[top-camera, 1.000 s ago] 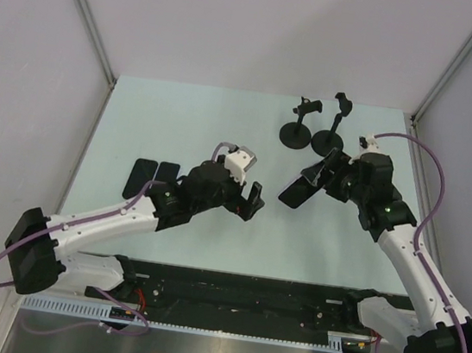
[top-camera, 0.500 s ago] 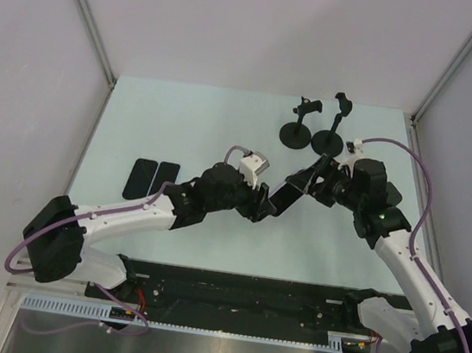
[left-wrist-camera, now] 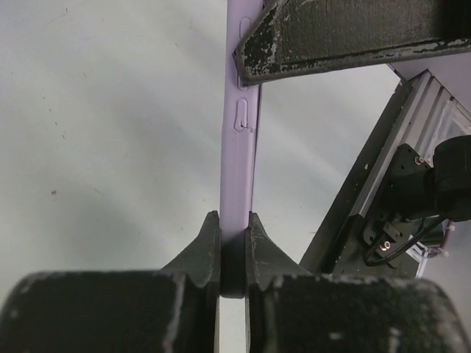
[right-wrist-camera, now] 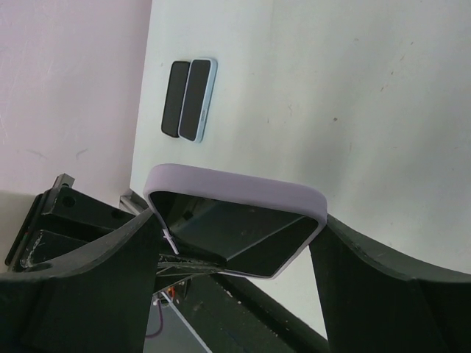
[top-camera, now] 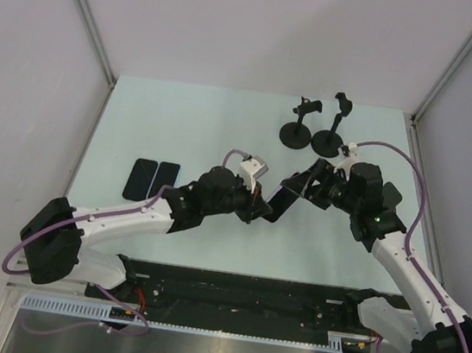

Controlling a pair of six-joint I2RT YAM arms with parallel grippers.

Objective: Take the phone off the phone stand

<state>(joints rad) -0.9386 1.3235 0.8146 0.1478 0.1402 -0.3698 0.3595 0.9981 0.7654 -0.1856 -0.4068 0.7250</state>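
Left wrist view: left claw [left-wrist-camera: 233, 220] pinched shut on the near end of the purple-cased phone [left-wrist-camera: 237, 147], long axis pointing straight away toward the right claw [top-camera: 309, 184] gripping its far end.

Bright even overhead light, soft faint shadows, left tool [left-wrist-camera: 233, 228] blurred close-up.

Two robot arms. The left arm [top-camera: 117, 218] and right arm [top-camera: 411, 278] have white link shells and bulky black joint housings. A purple cable [top-camera: 8, 258] loops beside the left arm's base, and another purple cable [top-camera: 388, 145] arcs over the right arm. A small white camera block [top-camera: 255, 167] sits on the left wrist. A green light [top-camera: 378, 218] glows on the right arm. The left gripper [left-wrist-camera: 233, 220] has matte black, wedge-shaped fingers [left-wrist-camera: 197, 257], scuffed pale at the edges. The right gripper [right-wrist-camera: 235, 235] has broad black fingers [right-wrist-camera: 81, 272].
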